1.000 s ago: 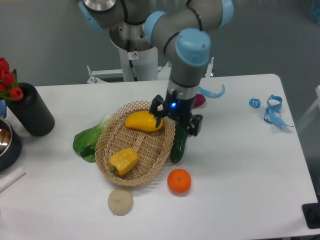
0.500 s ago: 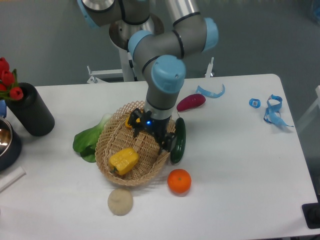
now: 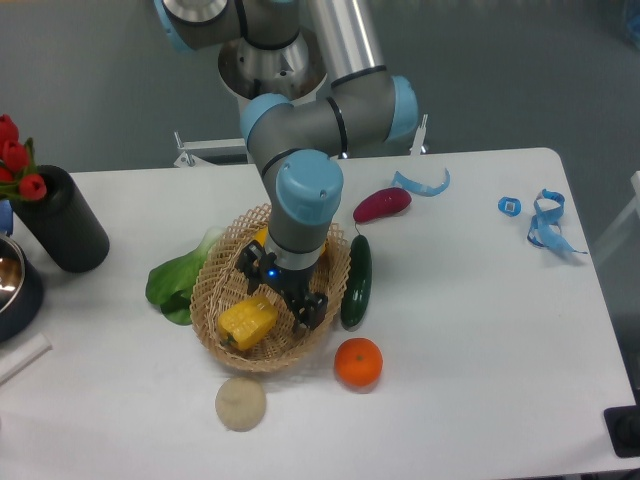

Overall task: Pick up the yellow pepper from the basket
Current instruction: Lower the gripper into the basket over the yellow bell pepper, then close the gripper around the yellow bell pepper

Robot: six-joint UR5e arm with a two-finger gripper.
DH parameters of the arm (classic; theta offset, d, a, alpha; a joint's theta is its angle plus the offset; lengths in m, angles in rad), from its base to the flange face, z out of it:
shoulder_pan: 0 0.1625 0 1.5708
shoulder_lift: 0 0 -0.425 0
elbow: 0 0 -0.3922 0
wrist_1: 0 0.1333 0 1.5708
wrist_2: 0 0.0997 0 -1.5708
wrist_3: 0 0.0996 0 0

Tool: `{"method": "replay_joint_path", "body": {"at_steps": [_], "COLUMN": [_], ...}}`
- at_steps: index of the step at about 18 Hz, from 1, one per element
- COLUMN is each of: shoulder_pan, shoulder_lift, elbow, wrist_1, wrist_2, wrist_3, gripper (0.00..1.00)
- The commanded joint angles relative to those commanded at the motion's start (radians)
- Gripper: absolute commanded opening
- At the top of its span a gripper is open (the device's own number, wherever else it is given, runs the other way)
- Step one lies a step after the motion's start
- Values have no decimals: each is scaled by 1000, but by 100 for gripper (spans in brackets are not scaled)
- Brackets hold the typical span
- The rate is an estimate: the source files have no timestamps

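The yellow pepper (image 3: 247,322) lies blocky and lobed in the front left of the wicker basket (image 3: 216,268). My gripper (image 3: 281,289) hangs low over the middle of the basket, just up and right of the pepper. Its jaws are open and hold nothing. One finger (image 3: 246,264) is above the pepper and the other finger (image 3: 311,309) is to its right. The longer oval yellow fruit (image 3: 261,237) at the back of the basket is mostly hidden behind my wrist.
A green cucumber (image 3: 355,280) lies against the basket's right rim and an orange (image 3: 358,362) sits in front of it. A bok choy (image 3: 175,281) is at the left and a beige ball (image 3: 241,403) in front. A purple vegetable (image 3: 381,204), a black vase (image 3: 60,220) and blue tape (image 3: 545,222) lie farther off.
My gripper has moved left and toward the front, from the basket's right rim to over its middle, and has come down close to the yellow pepper. The oval fruit is now covered.
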Motion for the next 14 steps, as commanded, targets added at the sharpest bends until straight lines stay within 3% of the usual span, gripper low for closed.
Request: {"method": "replay_joint_path", "body": {"at_steps": [10, 11, 13, 14], "shoulder_pan": [-46, -46, -46, -46], "shoulder_lift": [-46, -46, -45, -43], "elbow": [2, 3, 5, 5], "wrist_1": [6, 6, 6, 6], "wrist_2": [28, 28, 28, 29], "wrist_3": [-41, -43, -45, -45], "gripper": [100, 92, 53, 41]}}
